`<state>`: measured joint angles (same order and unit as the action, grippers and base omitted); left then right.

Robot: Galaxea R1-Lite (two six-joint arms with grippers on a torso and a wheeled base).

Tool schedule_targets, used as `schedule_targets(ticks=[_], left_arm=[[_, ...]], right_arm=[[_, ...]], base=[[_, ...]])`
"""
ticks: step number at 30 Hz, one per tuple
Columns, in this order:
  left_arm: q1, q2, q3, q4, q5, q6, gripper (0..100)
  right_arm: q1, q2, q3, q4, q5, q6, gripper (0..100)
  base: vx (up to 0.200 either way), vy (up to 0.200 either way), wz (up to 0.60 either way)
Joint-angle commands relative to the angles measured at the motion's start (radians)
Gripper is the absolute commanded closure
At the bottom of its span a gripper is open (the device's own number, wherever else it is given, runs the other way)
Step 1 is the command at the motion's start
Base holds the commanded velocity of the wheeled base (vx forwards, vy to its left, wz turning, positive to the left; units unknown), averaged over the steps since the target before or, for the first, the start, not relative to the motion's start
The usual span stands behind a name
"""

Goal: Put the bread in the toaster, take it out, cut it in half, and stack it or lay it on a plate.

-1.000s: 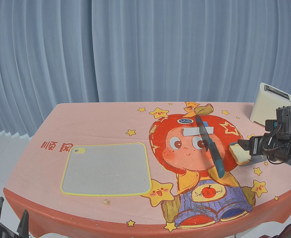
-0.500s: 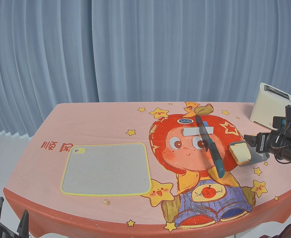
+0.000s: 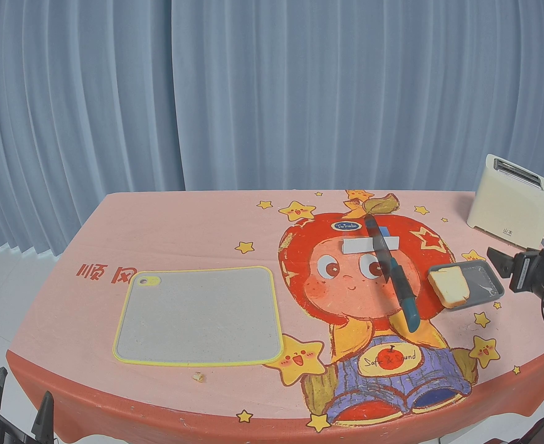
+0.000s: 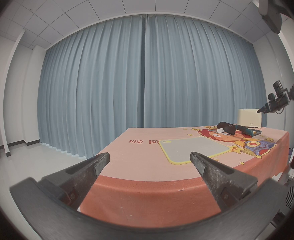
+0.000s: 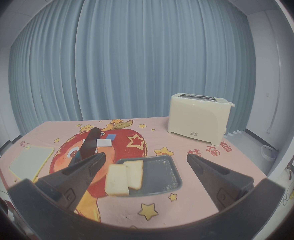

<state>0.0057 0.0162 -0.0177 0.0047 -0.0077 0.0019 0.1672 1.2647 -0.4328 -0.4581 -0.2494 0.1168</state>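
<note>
The right pincer has drawn back toward the worktop's right edge. A second ago it was at the bread on the tray. Now it hangs clear of the tray, fingers spread apart and holding nothing. The bread and tray lie where they were, and the knife, board and toaster have not shifted either.

Two pale, lightly browned bread pieces lie side by side, overlapping, at the left end of one flat grey rectangular tray; one piece overhangs the tray's rim. One knife with a black blade and blue handle lies just left of the tray on the pink cartoon-printed worktop. One cream boxy toaster stands behind the tray, slot up. One grey cutting board with a yellow rim lies well apart to the left.

The left pincer hovers off the worktop's near left corner, fingers apart, empty.
</note>
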Motion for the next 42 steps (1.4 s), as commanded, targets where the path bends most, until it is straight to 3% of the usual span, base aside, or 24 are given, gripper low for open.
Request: schedule_targets(ticks=[1,4,14,15,17,19,25,33,36,42], left_arm=[[0.0,-0.016,0.018,0.0,0.0,0.0,0],[0.0,-0.016,0.018,0.0,-0.002,0.001,0],[0.0,-0.016,0.018,0.0,-0.002,0.001,0],[0.0,-0.016,0.018,0.0,-0.002,0.001,0],[0.0,-0.016,0.018,0.0,-0.002,0.001,0],[0.0,-0.016,0.018,0.0,-0.002,0.0,0],[0.0,-0.016,0.018,0.0,-0.002,0.001,0],[0.0,-0.016,0.018,0.0,-0.002,0.001,0],[0.0,-0.016,0.018,0.0,-0.002,0.001,0],[0.0,-0.016,0.018,0.0,-0.002,0.001,0]], right_arm=[[-0.091,-0.157,0.135,-0.036,0.021,-0.026,0],[-0.144,-0.232,0.17,-0.031,0.035,-0.063,0],[-0.215,-0.427,0.253,-0.021,0.05,-0.163,0],[-0.216,-0.492,0.261,-0.021,0.074,-0.197,0],[-0.216,-0.533,0.269,-0.017,0.104,-0.21,0],[-0.219,-0.591,0.295,-0.019,0.14,-0.212,0],[-0.219,-0.766,0.347,-0.002,0.188,-0.241,0],[-0.23,-0.929,0.335,0.122,0.275,-0.244,0],[-0.232,-1.041,0.347,0.19,0.349,-0.244,0],[-0.218,-1.19,0.342,0.375,0.371,-0.244,0]], base=[[0.0,0.0,0.0],[0.0,0.0,0.0],[0.0,0.0,0.0],[0.0,0.0,0.0],[0.0,0.0,0.0],[0.0,0.0,0.0],[0.0,0.0,0.0],[0.0,0.0,0.0],[0.0,0.0,0.0],[0.0,0.0,0.0]])
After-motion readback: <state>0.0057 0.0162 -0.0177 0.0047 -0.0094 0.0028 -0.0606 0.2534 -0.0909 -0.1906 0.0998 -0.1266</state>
